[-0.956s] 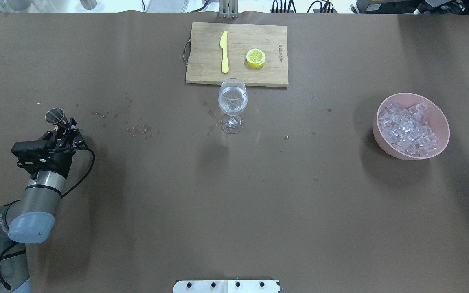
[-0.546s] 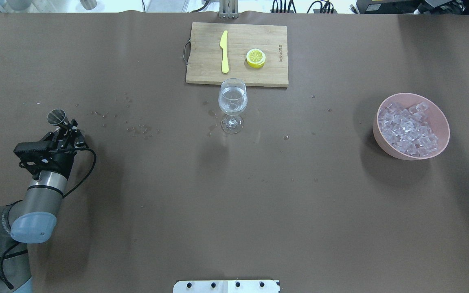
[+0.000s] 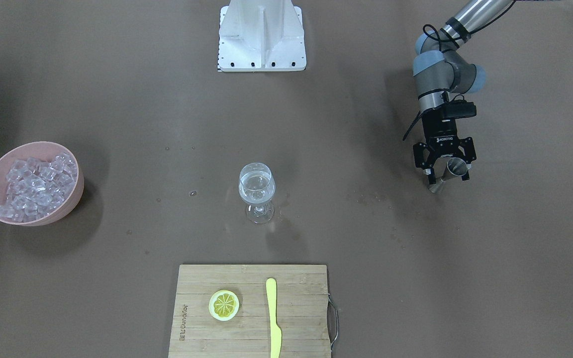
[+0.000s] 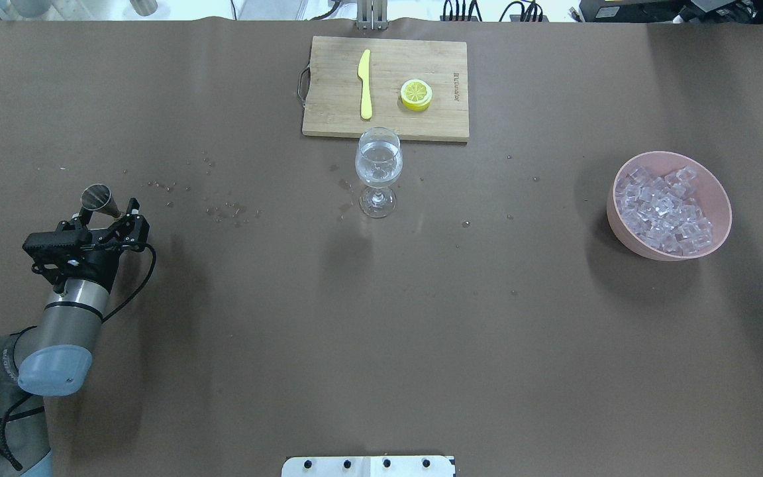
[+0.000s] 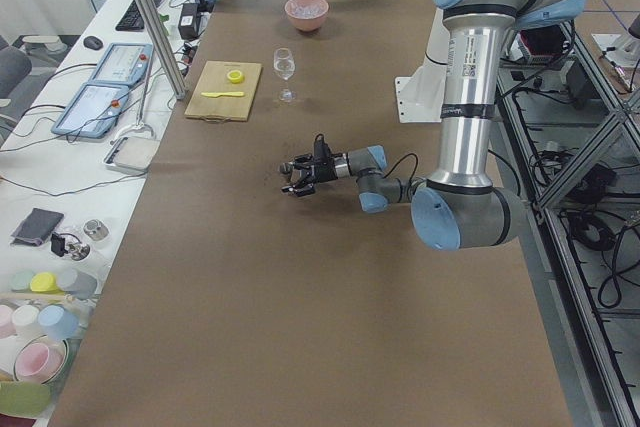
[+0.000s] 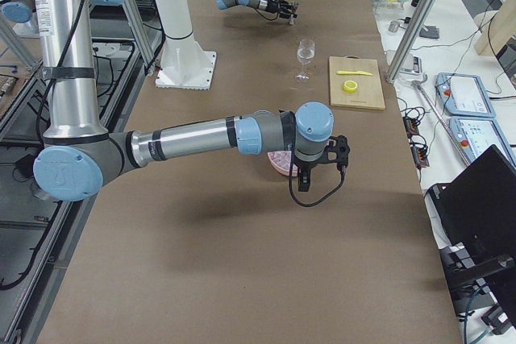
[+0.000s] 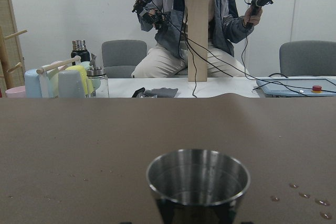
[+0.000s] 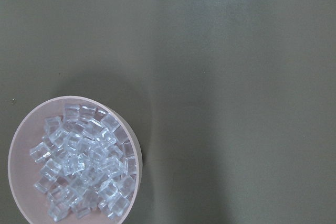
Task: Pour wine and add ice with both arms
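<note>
A wine glass (image 4: 378, 165) holding clear wine stands mid-table, also in the front view (image 3: 256, 191). A pink bowl (image 4: 620, 228) of ice cubes (image 4: 665, 211) sits at the right; the right wrist view looks down on the ice (image 8: 81, 171). My left gripper (image 4: 108, 211) is open, its fingers spread either side of a steel jigger (image 4: 97, 195) that stands upright on the table (image 7: 197, 179). My right gripper (image 6: 316, 179) shows only in the exterior right view, above the bowl; I cannot tell whether it is open or shut.
A wooden cutting board (image 4: 421, 66) with a yellow knife (image 4: 365, 83) and a lemon half (image 4: 416, 94) lies just behind the glass. Water droplets (image 4: 229, 212) dot the table between jigger and glass. The white base (image 3: 261, 40) is at the robot's edge.
My left gripper was shut on the jigger and has opened; the jigger now stands free between the fingers.
</note>
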